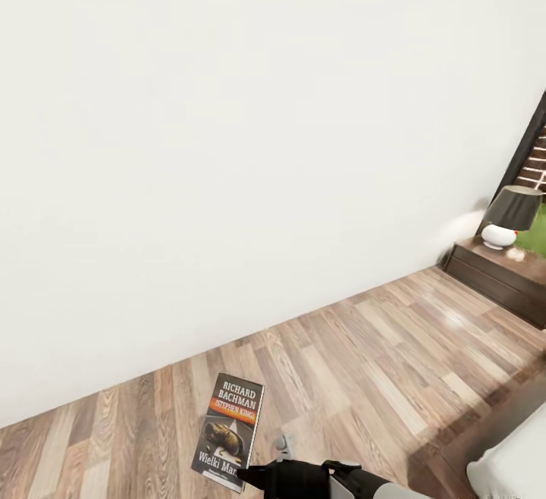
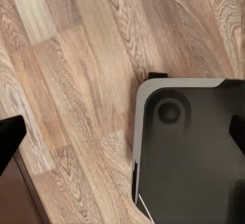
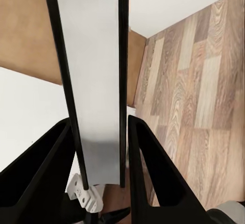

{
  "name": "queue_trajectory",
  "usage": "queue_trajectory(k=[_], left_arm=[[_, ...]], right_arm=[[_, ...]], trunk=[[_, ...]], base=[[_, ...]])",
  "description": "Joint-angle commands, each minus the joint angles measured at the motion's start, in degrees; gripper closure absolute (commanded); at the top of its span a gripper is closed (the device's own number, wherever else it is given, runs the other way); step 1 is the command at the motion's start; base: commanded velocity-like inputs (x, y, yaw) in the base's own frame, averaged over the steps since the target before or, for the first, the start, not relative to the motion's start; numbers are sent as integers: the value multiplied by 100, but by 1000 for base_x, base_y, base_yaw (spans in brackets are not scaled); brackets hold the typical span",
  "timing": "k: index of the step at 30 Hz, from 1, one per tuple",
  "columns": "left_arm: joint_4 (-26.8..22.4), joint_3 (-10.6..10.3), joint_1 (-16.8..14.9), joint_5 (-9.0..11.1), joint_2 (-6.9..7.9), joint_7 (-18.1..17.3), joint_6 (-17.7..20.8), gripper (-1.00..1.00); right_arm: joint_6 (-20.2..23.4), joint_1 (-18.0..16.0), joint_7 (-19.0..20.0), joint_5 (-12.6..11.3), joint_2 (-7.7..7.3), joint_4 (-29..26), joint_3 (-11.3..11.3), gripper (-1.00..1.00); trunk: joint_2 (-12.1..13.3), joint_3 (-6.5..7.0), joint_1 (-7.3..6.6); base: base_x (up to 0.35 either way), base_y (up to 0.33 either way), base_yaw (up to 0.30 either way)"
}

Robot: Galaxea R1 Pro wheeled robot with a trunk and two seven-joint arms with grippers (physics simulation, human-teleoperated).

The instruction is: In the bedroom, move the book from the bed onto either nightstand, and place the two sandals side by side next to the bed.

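Black claw fingers (image 3: pixel 48 178) are seen closed on the book (image 1: pixel 230 432), whose pale page edge runs up between them in the right wrist view. In the head view the book is held upright at the tip of the right claw (image 1: pixel 254 476), cover toward the camera, above the plank floor (image 1: pixel 364 347) and in front of the white wall (image 1: pixel 227 142). A corner of the bed (image 1: pixel 512 461) is seen at lower right. A nightstand (image 1: pixel 500 275) stands against the wall farther right, carrying a lamp (image 1: pixel 509 217) with a dark shade. In the left wrist view the left claw's fingertips (image 2: pixel 10 134) are spread apart, gripping nothing, over the floor and the robot's base (image 2: pixel 189 152).
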Motion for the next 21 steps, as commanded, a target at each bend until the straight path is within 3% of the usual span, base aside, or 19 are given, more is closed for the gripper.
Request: queue_trajectory(k=[1,6,21], left_arm=[[-1,-51,-2,34,0,22,-23,-100],[-1,-55,-2,31,3,22,-48,-100],[-1,-56,-2,23,6,22,-59,-100]], right_arm=[[-24,-11,3,45,0,15,-65,100],[-24,-10,3,45,0,13,-65,100],[-28,-10,5,45,0,11,-65,100]], trunk=[[-12,-12,5],[-12,-12,5],[-12,5,5]], base=[[178,41,-269],[175,120,-211],[213,215,-103]])
